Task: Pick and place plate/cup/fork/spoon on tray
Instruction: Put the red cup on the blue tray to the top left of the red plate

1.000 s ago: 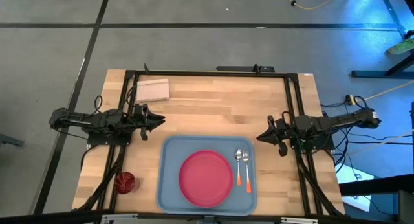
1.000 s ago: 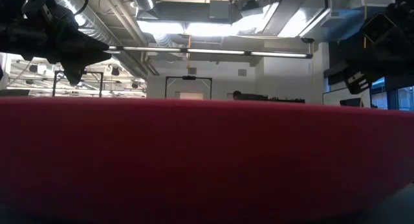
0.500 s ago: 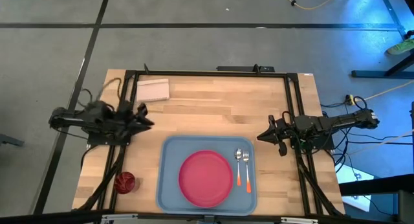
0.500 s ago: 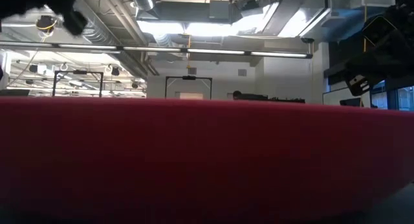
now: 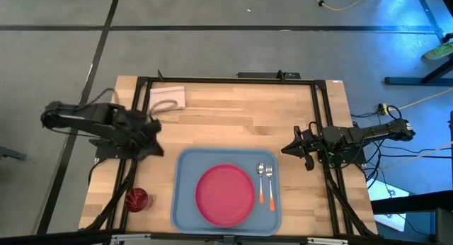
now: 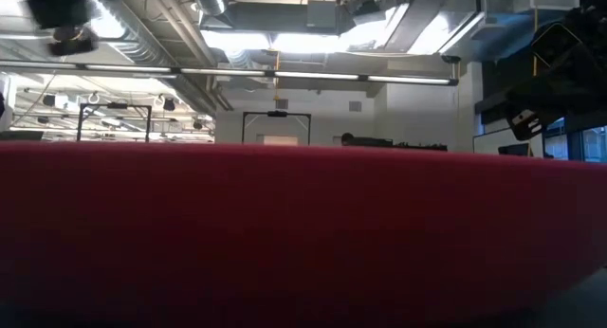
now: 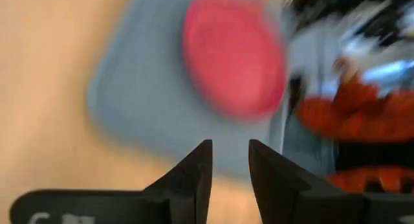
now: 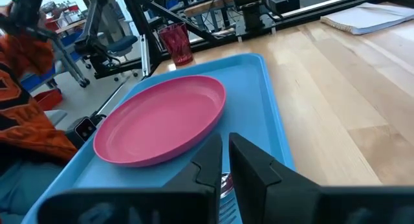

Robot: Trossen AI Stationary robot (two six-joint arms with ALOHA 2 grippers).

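Note:
The light-blue tray (image 5: 185, 202) lies at the table's near middle. The pink-red plate (image 5: 225, 195) lies flat in it, and the spoon and fork (image 5: 265, 183) lie side by side in its right part. The plate's rim (image 6: 303, 233) fills the low view. The dark red cup (image 5: 136, 198) stands on the table left of the tray and also shows in the right wrist view (image 8: 174, 43). My left gripper (image 5: 156, 144) hovers off the tray's far left corner, open by a narrow gap (image 7: 230, 162). My right gripper (image 5: 285, 149) waits shut beyond the tray's far right corner (image 8: 226, 153).
A pale notepad (image 5: 167, 98) lies at the table's far left. Black frame rails (image 5: 226, 81) run along the far edge and both sides. Orange patterned cloth (image 8: 26, 120) shows beyond the table's near edge. Bare wood lies between the tray and the far edge.
My left gripper has drawn back toward the table's left edge and turned from pointing right to slanting toward the near edge and the tray; in the low view it has risen but still shows at the top left. The right arm and the things have kept still.

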